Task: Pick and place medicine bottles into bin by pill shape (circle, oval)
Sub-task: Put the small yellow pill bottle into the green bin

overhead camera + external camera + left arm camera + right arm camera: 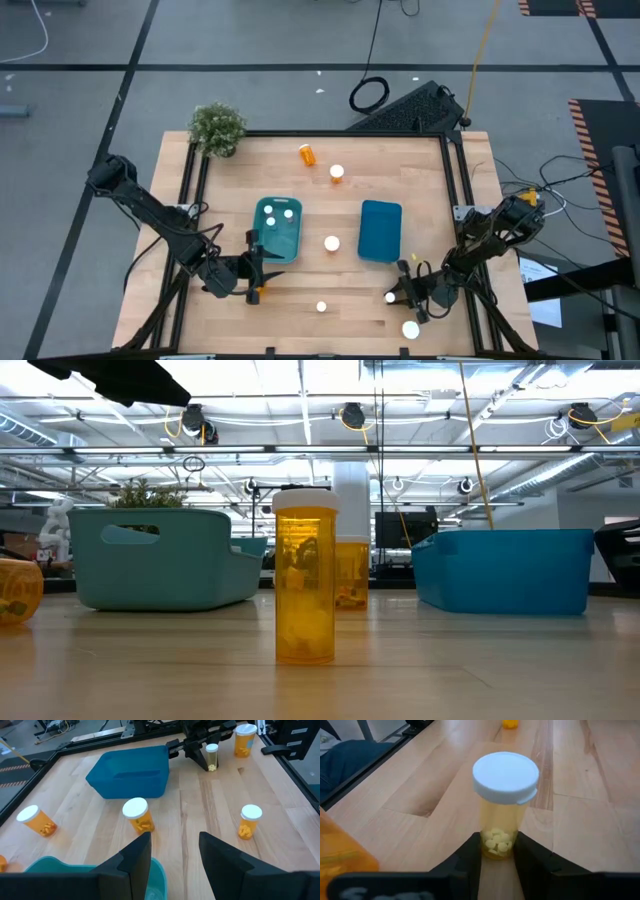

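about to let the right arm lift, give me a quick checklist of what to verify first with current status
1. Right gripper around the bottle: ok, a finger sits on each side of its base.
2. Bottle upright with cap on: ok.
3. Pill shape readable: ok, the pills look small and round, though this is a judgement.
4. Blue bin free to receive: ok, it appears to hold no bottles.
5. Left gripper out of the way: ok, it is open at the near edge of the teal bin.
6. Which bin takes round pills: cannot tell, no label shows.
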Action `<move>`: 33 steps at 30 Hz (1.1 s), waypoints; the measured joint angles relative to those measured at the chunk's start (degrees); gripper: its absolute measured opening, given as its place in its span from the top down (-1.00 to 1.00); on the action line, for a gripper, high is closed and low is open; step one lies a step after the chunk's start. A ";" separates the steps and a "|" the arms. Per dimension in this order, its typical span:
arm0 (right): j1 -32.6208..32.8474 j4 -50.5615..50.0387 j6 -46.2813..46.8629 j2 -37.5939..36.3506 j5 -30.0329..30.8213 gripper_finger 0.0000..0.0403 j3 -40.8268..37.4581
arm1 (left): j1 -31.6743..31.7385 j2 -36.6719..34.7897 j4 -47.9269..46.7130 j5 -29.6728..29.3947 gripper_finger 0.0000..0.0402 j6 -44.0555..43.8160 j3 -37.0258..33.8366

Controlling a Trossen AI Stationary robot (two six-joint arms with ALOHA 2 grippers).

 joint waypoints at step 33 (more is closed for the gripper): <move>-20.39 -70.51 0.57 -25.54 1.34 0.55 38.94 | 13.12 -0.07 -15.66 24.24 0.10 14.95 25.07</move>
